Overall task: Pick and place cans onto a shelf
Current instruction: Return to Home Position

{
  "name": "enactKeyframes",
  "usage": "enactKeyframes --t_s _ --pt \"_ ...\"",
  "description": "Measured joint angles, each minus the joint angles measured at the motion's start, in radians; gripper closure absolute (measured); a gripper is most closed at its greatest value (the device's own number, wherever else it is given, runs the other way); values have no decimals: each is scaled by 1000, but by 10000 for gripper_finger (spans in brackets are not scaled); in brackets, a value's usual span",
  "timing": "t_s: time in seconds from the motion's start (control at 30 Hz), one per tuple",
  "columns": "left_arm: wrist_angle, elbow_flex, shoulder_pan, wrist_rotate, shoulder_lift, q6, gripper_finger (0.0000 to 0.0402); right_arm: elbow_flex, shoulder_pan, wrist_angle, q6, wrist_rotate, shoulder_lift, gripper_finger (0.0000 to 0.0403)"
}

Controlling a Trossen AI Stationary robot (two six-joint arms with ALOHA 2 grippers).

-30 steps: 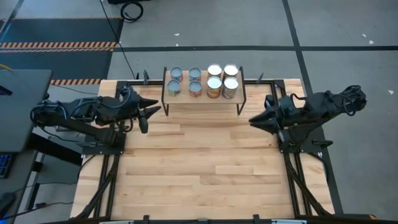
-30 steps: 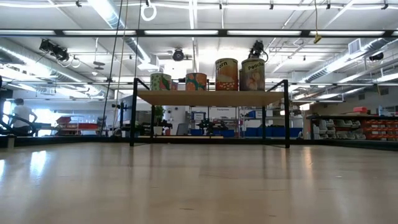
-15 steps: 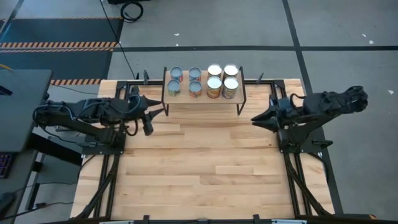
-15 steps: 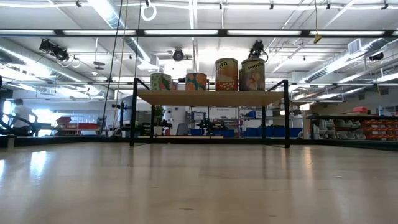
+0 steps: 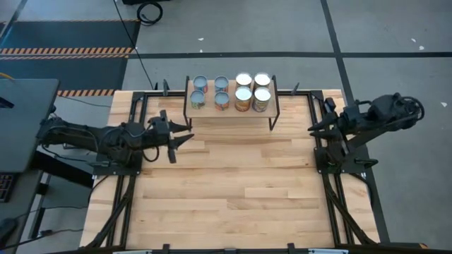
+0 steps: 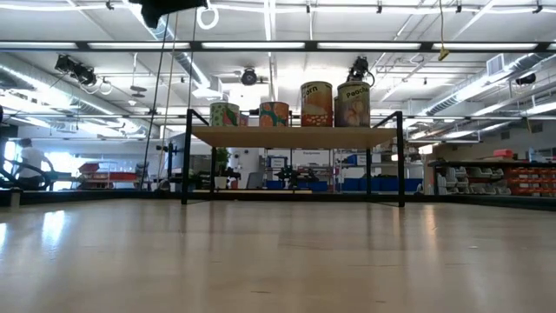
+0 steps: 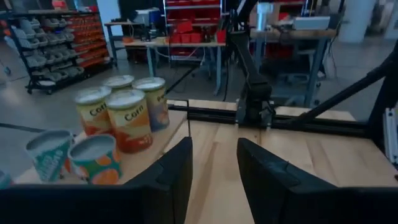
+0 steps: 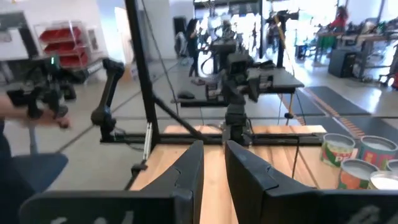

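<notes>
Several cans (image 5: 229, 93) with silver or white lids stand in two rows on the small wooden shelf (image 5: 230, 113) at the table's far middle. They also show in the low view (image 6: 295, 104) on the shelf top (image 6: 291, 136), in the left wrist view (image 7: 118, 118) and in the right wrist view (image 8: 357, 165). My left gripper (image 5: 186, 134) is open and empty, left of the shelf and a little nearer. My right gripper (image 5: 311, 129) is empty by the table's right edge, its fingers a narrow gap apart.
The slatted wooden tabletop (image 5: 226, 190) lies bare in front of the shelf. Black frame rails (image 5: 318, 169) run along both sides and the far edge. A dark part of an arm shows at the top of the low view (image 6: 174, 9). A person stands far off in the room (image 6: 33, 161).
My left gripper has gone toward the table's right and a little toward its near edge, along the front of the shelf's left end. My right gripper has drawn back toward the table's right edge. The cans and the shelf have stayed still.
</notes>
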Motion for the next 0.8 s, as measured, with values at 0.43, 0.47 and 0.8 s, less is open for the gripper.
enactKeyframes --t_s 0.43,0.47,0.8 --pt "76 -148 -32 -13 -100 -103 269 -271 0 153 -16 4 -321 330" --pt "68 -148 -44 -10 -100 -89 269 -286 0 154 -21 3 -352 330" --pt "92 -277 -179 66 -236 -3 269 -467 -2 214 -12 -67 -528 330"
